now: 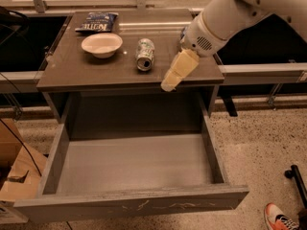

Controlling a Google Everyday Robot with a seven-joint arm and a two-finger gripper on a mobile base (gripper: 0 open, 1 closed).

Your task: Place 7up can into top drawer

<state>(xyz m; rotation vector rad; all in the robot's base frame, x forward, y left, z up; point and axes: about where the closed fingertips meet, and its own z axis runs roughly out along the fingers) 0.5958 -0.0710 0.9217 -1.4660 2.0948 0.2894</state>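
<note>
The 7up can (145,54) lies on its side on the table top (86,73), its shiny top facing the front, to the right of the white bowl (101,44). My gripper (171,83) hangs over the table's front edge, to the right of the can and a little in front of it, apart from it and holding nothing. The top drawer (134,163) is pulled fully out below the table, with its flat grey bottom bare and its scratched front panel (144,206) nearest the camera.
A blue chip bag (96,22) lies at the back of the table behind the bowl. My white arm (225,18) covers the table's back right corner. Cardboard boxes (14,171) stand on the floor at the left. A shoe (280,219) is at the bottom right.
</note>
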